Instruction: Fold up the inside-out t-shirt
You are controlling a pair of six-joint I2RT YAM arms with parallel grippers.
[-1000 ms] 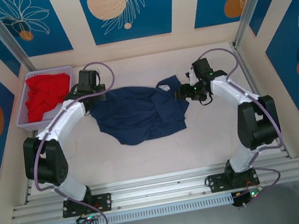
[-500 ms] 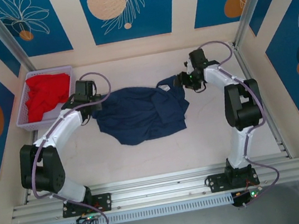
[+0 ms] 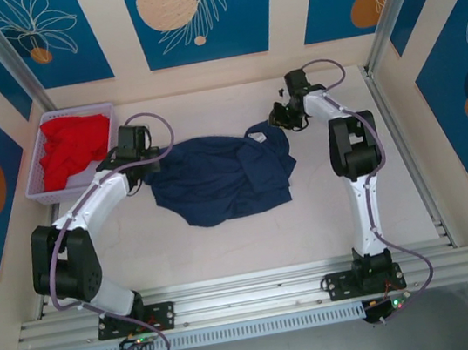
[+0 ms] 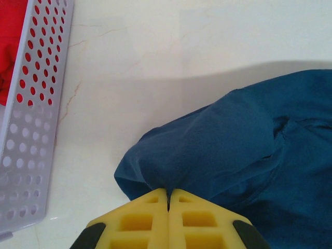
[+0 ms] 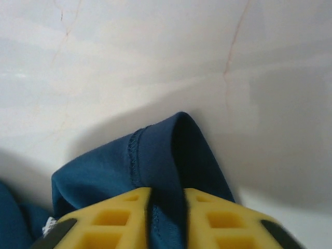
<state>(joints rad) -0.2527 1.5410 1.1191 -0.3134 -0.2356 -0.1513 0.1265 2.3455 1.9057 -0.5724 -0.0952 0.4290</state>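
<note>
On the rumpled navy t-shirt (image 3: 222, 181), the left gripper (image 4: 168, 193) pinches a soft nine-o'clock fold. The right gripper (image 5: 167, 202) clamps the stitched two-o'clock hem.

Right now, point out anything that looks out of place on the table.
The t-shirt lies bunched and wrinkled, not flat. The left tool and right tool each pinch an edge. Nothing looks spilled or torn.

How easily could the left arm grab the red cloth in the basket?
Probably not yet: the basket sits close, bare table between, but the left gripper is shut on the navy t-shirt and must let go first.
</note>
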